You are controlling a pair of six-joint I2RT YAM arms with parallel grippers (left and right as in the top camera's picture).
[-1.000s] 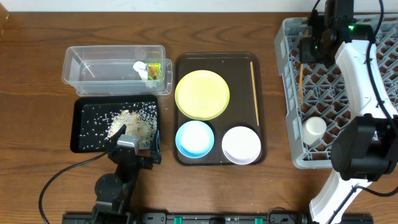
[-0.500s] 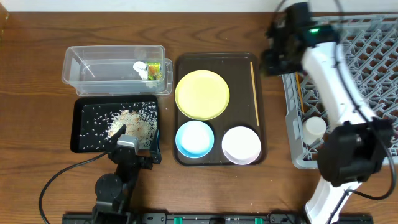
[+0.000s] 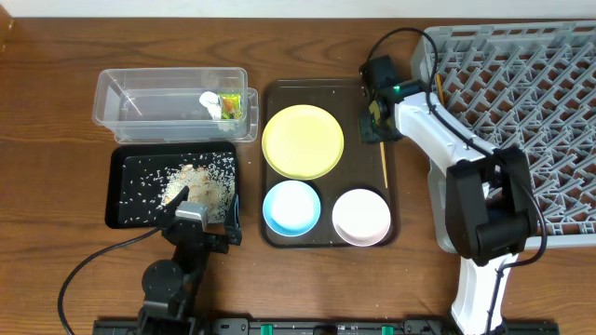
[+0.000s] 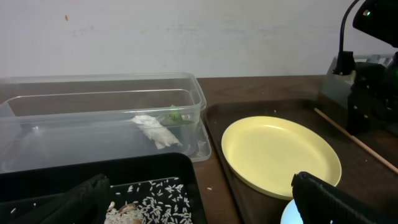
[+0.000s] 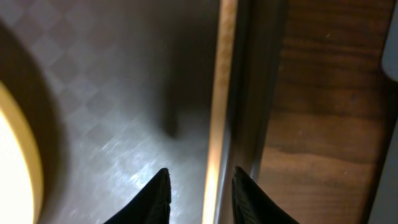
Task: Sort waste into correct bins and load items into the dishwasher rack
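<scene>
1. Dark wood-grain worktop [image 3: 47, 186] carries everything, and the wall behind it is plain and pale.
2. Nearest me, the left gripper [image 4: 200, 186] is held up high at the near edge of the black tray [image 3: 126, 186]. Its jaws are spread wide and hold nothing.
3. White rice [image 3: 200, 181] is piled towards the right side of that tray, with loose grains scattered over the rest of it.
4. On the near end of the brown tray [image 3: 358, 102], the light blue bowl [image 3: 291, 207] and the white bowl [image 3: 361, 216] sit side by side, upright, blue on the left.
5. Just beyond the two bowls lies the yellow plate [image 3: 303, 140], flat on the same tray.
6. A single chopstick [image 3: 383, 167] lies along the tray's right edge, pointing near to far.
7. The right gripper [image 3: 377, 126] is down over the far part of that stick. In the wrist view its fingertips [image 5: 161, 186] stand a little apart on either side of the wood, not pinching it.
8. At the far left, the clear tub [image 3: 121, 93] holds the green-and-orange snack wrapper [image 3: 230, 105] and a white scrap [image 3: 212, 102] at its right end.
9. The grey rack [image 3: 521, 112] fills the right side, running to the far edge.
</scene>
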